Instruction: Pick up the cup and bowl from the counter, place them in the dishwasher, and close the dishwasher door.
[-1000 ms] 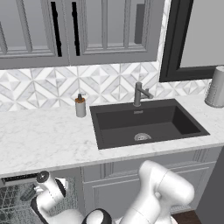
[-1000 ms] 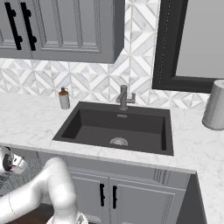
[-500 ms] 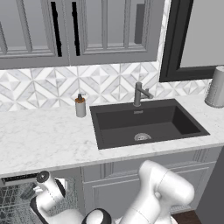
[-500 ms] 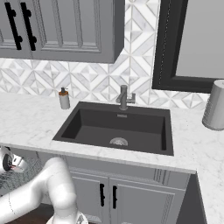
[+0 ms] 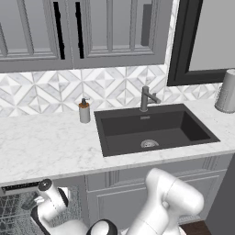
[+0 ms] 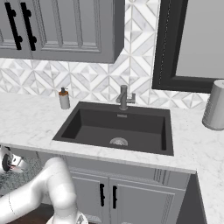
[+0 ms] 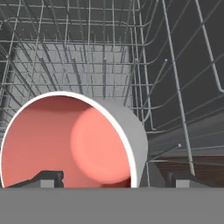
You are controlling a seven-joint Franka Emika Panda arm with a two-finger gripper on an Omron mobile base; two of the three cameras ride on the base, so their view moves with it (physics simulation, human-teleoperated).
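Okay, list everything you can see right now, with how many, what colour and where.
cup: one, grey-white outside, red inside, on its side among the rack wires, mouth toward the hand camera
rack: grey wire, inside the dishwasher
counter: one, white marble
sink: one, black, set in the counter
tap: one, grey, behind the sink
soap bottle: one, grey with brown pump, left of the sink
canister: one, grey, far right on the counter
upper cabinets: grey, black handles
lower cabinets: grey, under the sink
claw: one, dark tips, one over the cup's mouth and one to the right of the cup, open
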